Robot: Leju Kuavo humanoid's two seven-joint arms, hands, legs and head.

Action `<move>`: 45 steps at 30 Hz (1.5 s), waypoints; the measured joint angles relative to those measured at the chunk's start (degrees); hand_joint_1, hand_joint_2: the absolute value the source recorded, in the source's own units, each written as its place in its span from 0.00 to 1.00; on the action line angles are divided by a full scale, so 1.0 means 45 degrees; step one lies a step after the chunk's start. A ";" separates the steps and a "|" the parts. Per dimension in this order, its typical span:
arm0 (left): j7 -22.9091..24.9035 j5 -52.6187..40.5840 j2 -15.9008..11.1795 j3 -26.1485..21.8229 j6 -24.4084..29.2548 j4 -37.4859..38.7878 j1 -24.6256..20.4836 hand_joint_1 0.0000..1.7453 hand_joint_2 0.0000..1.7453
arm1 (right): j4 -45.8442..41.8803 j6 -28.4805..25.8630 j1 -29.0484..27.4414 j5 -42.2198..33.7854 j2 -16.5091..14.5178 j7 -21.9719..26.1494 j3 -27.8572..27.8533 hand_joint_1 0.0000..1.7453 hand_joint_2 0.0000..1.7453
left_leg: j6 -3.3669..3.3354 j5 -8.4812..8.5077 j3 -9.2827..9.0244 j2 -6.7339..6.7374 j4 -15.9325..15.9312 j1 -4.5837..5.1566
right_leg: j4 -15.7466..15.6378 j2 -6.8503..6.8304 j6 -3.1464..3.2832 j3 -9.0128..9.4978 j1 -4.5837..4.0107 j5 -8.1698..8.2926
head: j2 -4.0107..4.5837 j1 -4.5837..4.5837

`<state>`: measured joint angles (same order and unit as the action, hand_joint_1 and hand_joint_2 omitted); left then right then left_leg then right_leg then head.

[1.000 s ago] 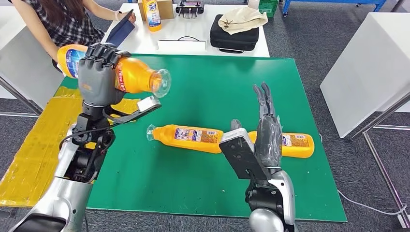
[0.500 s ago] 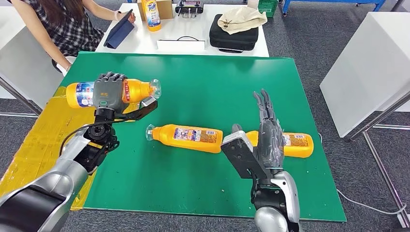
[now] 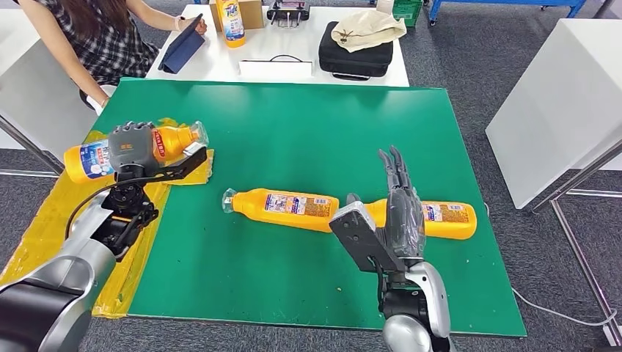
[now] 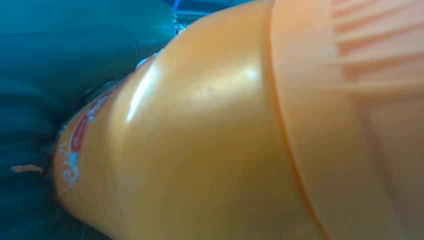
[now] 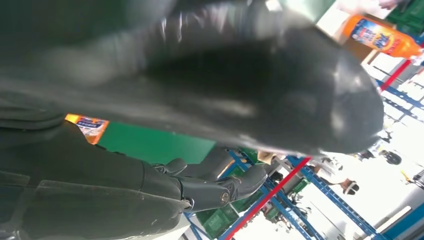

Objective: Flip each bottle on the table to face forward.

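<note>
The left hand (image 3: 130, 149) has its fingers clamped on one orange bottle (image 3: 88, 160) lying crosswise over the desk's (image 3: 308, 132) left edge, while the right hand (image 3: 400, 213), fingers straight and apart, stands nearest the two bottles (image 3: 282, 207) lying end-to-end mid-desk.

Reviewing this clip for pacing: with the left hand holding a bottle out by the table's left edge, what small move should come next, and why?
Probably lower it a little further and release. The left hand grips an orange bottle lying sideways just above the yellow sheet at the green mat's left edge, label showing. The right hand is open, upright over the other two bottles.
</note>
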<state>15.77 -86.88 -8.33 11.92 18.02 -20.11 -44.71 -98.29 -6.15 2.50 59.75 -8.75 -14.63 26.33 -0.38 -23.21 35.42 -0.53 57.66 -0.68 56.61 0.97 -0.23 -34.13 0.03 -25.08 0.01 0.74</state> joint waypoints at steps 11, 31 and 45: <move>-0.2489 0.0499 0.0570 -0.0960 -0.1760 0.0299 0.0177 0.00 0.00 | 0.0646 -0.0008 -0.0184 0.0173 0.0056 -0.0173 -0.0251 0.00 0.00 | 0.0000 0.0000 0.0004 0.0001 0.0001 0.0003 | -0.0002 -0.0002 0.0000 -0.0003 0.0003 0.0001 | -0.0002 0.0000; -0.5672 0.4536 0.0803 -0.4036 0.0530 0.0017 0.0778 0.00 0.00 | 0.2665 -0.0199 -0.0553 0.1725 0.0055 0.0035 -0.0741 0.00 1.00 | 0.0000 -0.0001 0.0005 0.0005 0.0000 0.0001 | -0.0001 0.0001 0.0000 -0.0006 0.0000 0.0000 | -0.0001 0.0000; -0.9701 1.3537 0.1649 -0.8179 -0.4610 -0.4395 0.2134 0.00 0.00 | 0.7273 -0.0664 0.2027 0.3072 -0.0255 -0.0202 -0.1406 0.00 1.00 | -0.0006 0.0025 0.0007 0.0007 0.0002 0.0006 | -0.0002 0.0004 -0.0024 -0.0008 0.0006 0.0025 | 0.0000 0.0000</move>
<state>-27.88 -25.96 -0.91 -24.89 -2.73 -39.89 -35.10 -65.55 -9.14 11.62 73.57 -9.90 -15.53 20.00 -0.41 -23.10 35.45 -0.50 57.67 -0.66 56.60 0.99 -0.34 -34.17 0.06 -24.96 0.01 0.74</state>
